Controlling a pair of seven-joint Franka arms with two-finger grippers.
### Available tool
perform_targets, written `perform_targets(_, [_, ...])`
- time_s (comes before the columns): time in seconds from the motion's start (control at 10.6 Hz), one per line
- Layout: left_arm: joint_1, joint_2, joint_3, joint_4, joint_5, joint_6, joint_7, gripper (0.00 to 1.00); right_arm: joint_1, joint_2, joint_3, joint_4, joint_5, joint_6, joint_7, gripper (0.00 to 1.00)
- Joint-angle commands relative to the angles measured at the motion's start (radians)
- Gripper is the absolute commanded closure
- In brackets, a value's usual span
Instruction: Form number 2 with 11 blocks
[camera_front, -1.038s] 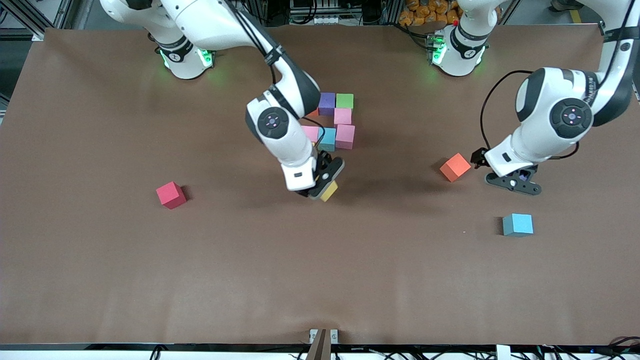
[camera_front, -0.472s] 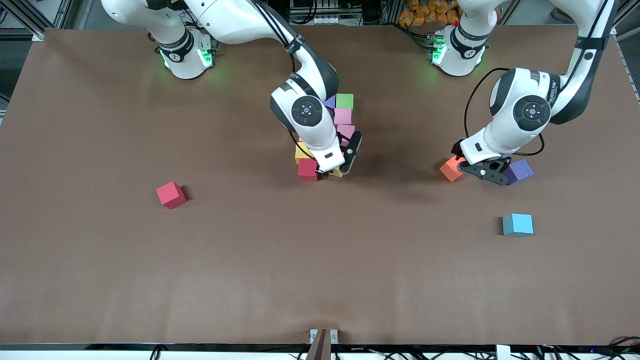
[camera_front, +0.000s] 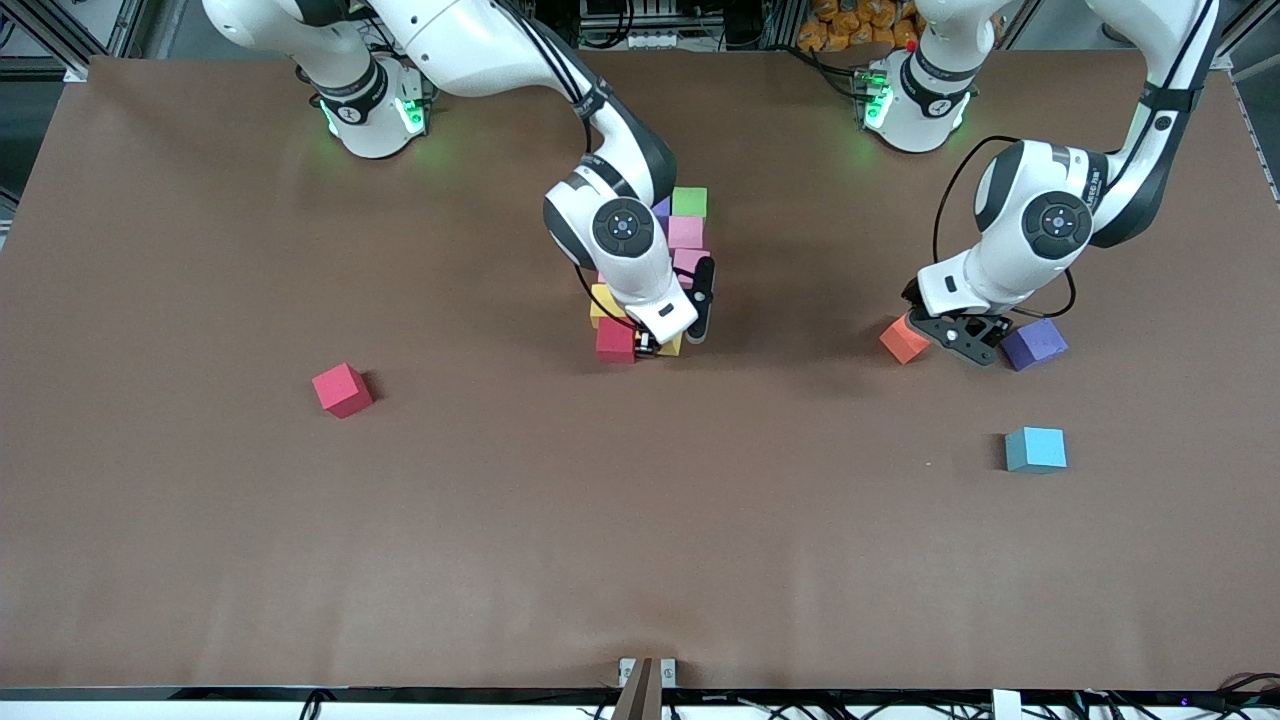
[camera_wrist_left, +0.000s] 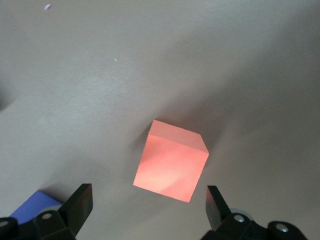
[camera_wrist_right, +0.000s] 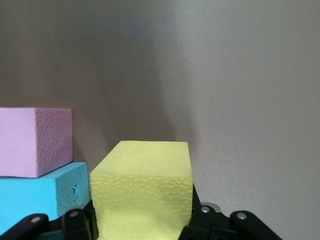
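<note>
The right gripper pinched a yellow cube, low at the figure's camera-side row beside the red cube; it should seat flush before letting go. The left gripper, jaws wide, hung over the orange cube, well apart from the figure.

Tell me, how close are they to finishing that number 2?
Partly built: a cluster of blocks already sits mid-table. The right gripper is shut on a yellow block, lowering it beside the red block. The open left gripper hangs over an orange block. Loose purple, light blue and red blocks remain.
</note>
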Motion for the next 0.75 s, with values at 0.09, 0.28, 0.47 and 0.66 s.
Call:
perform_targets(0.09, [0.015, 0.066, -0.008, -0.014, -0.013, 0.077, 0.118, 0.0, -0.001, 0.025, 0.005, 0.02, -0.042, 0.004, -0.021, 0.65])
perform_targets(0.28, [0.008, 0.074, -0.008, -0.02, -0.004, 0.096, 0.119, 0.0, 0.001, 0.035, 0.003, 0.022, -0.049, 0.004, -0.021, 0.66])
perform_targets(0.47, [0.014, 0.098, -0.008, -0.026, 0.045, 0.126, 0.119, 0.0, -0.002, 0.045, 0.003, 0.023, -0.077, 0.006, -0.023, 0.66])
perform_targets(0.66, [0.014, 0.118, -0.007, -0.034, 0.05, 0.16, 0.119, 0.0, -0.002, 0.047, 0.003, 0.023, -0.078, 0.006, -0.021, 0.66])
